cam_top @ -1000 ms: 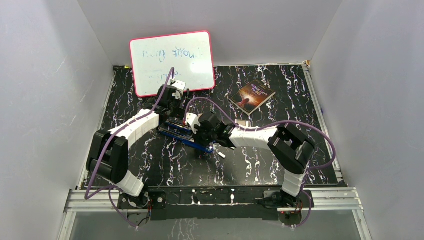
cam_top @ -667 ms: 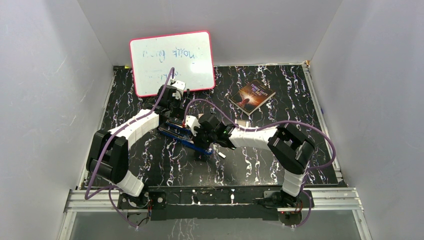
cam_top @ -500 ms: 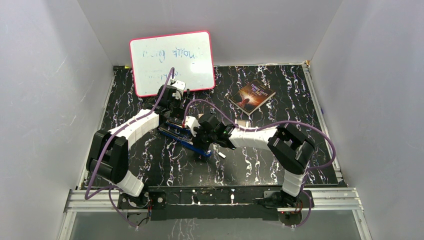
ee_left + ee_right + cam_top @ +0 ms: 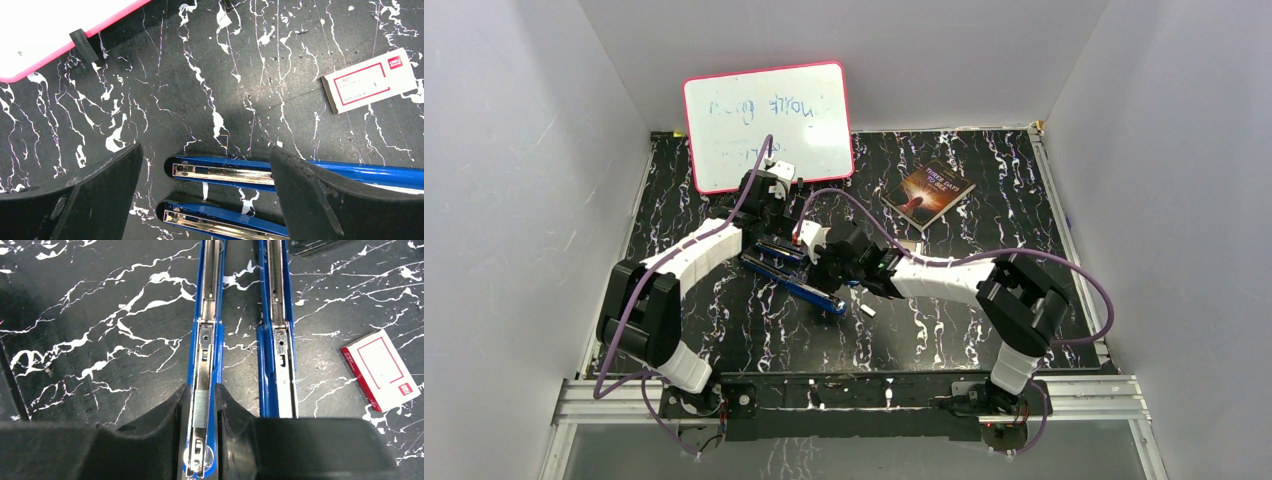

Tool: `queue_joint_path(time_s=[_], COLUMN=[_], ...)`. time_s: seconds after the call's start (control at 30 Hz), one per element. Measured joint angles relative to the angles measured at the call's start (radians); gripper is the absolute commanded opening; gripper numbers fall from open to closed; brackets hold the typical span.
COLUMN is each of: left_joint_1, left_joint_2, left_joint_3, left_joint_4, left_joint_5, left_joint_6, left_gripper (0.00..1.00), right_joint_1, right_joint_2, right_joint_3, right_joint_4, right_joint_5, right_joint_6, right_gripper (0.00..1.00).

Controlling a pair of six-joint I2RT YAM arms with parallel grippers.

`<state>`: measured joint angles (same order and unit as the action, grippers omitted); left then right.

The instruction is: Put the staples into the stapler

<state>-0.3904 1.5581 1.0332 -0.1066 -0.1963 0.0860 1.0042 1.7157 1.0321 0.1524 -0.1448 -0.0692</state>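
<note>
The blue stapler (image 4: 796, 283) lies opened flat mid-table, its two long arms side by side, each with a silvery channel (image 4: 225, 173). The staples (image 4: 202, 407), a short grey strip, lie in the channel of the left arm (image 4: 205, 335) in the right wrist view. My right gripper (image 4: 202, 390) straddles that arm, one finger on each side of the blue rail, jaws parted and off the staples. In the overhead view my right gripper (image 4: 827, 268) sits over the stapler's near end. My left gripper (image 4: 205, 150) hangs wide open over the other ends of both arms, touching nothing.
A small white box with a red label (image 4: 380, 370) lies flat beside the stapler; the left wrist view shows the box (image 4: 370, 87) too. A pink-framed whiteboard (image 4: 769, 125) leans at the back left. A dark book (image 4: 929, 192) lies at the back right.
My right gripper has risen slightly, and its jaws have spread a little. The left arm has not moved.
</note>
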Motion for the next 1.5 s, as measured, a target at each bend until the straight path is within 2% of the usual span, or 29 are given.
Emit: queue_joint_path(time_s=[0.63,1.5], left_joint_1=[0.000,0.000], left_joint_2=[0.000,0.000], left_joint_3=[0.000,0.000], left_joint_4=[0.000,0.000], left_joint_5=[-0.003,-0.003], left_joint_6=[0.000,0.000], left_gripper=[0.98,0.98], right_joint_1=[0.000,0.000], right_joint_2=[0.108,0.070], right_joint_3=[0.038,0.003], right_joint_4=[-0.016,-0.058], right_joint_5=[0.083,0.090], right_joint_6=[0.020,0.017], right_gripper=[0.36,0.36])
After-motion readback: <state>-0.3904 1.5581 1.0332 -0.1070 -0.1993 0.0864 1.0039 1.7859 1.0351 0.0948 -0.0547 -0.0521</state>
